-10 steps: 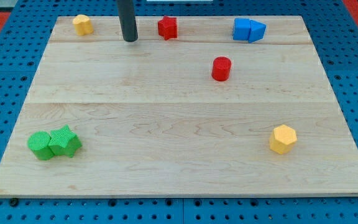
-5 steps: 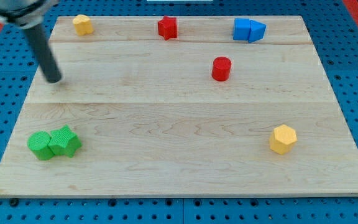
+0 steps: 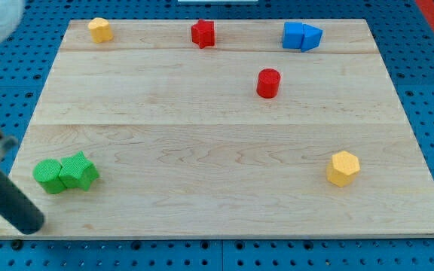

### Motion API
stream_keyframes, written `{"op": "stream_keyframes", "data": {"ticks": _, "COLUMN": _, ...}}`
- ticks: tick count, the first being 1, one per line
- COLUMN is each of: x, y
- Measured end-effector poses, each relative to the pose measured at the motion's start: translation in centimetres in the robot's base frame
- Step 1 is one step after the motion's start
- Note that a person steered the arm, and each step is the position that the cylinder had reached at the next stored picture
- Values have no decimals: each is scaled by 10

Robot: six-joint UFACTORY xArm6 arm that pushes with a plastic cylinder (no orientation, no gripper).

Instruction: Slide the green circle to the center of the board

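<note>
The green circle [image 3: 49, 176] lies near the board's bottom left corner. A green star-like block [image 3: 78, 172] touches it on its right side. My tip [image 3: 30, 225] is moving at the bottom left corner of the wooden board [image 3: 217, 135], just below and left of the green circle, a small gap apart. The dark rod slants up to the view's left edge.
A small yellow block [image 3: 100, 30] sits at the top left. A red star [image 3: 203, 33] is at top centre. Two blue blocks [image 3: 301, 35] touch at top right. A red cylinder [image 3: 268, 83] and a yellow hexagon [image 3: 343, 168] are at right.
My tip has swept from the top of the board near the red star, down the left side, to the bottom left corner. No block has moved.
</note>
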State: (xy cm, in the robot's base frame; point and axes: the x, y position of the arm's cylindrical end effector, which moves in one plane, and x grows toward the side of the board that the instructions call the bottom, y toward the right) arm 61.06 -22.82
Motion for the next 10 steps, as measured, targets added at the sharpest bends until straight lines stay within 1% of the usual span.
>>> {"op": "stream_keyframes", "data": {"ticks": 2, "x": 0, "y": 7}}
{"op": "stream_keyframes", "data": {"ticks": 3, "x": 0, "y": -1}}
{"op": "stream_keyframes", "data": {"ticks": 4, "x": -10, "y": -20}}
{"op": "stream_keyframes", "data": {"ticks": 5, "x": -14, "y": -22}}
{"op": "stream_keyframes", "data": {"ticks": 6, "x": -28, "y": -19}}
{"op": "stream_keyframes", "data": {"ticks": 7, "x": -52, "y": -21}}
{"op": "stream_keyframes", "data": {"ticks": 8, "x": -81, "y": 0}}
{"op": "stream_keyframes", "data": {"ticks": 9, "x": -121, "y": 0}}
{"op": "stream_keyframes", "data": {"ticks": 10, "x": -153, "y": 25}}
